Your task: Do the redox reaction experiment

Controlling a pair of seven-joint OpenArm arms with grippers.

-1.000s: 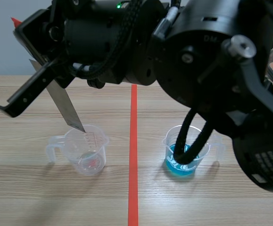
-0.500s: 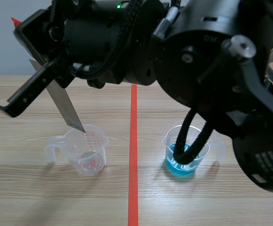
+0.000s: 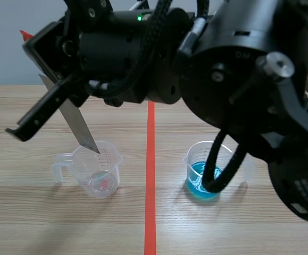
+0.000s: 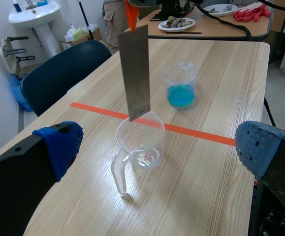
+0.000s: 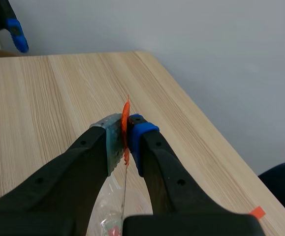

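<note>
A grey metal strip [image 3: 74,125] with an orange top end hangs tilted, with my right gripper [image 3: 46,57] shut on its upper end. Its lower tip sits at the rim of a clear handled beaker [image 3: 98,170] left of the tape line. That beaker holds only a small reddish trace. In the right wrist view, the fingers of the right gripper [image 5: 125,130] clamp the strip [image 5: 126,118] edge-on above the beaker [image 5: 110,216]. My left gripper [image 4: 159,145] is open, facing the strip [image 4: 136,73] and the clear beaker [image 4: 140,142]. Beyond them stands a beaker of blue liquid [image 4: 180,88], right of the line [image 3: 201,175].
An orange-red tape line [image 3: 150,186] runs down the middle of the wooden table. Black cables [image 3: 217,170] hang from the right arm in front of the blue beaker. A dark blue chair [image 4: 58,73] stands beside the table's edge.
The right arm has shifted slightly rightward with the strip. The strip's tip has sunk a little at the clear beaker's rim. The hanging cable now covers less of the blue beaker.
</note>
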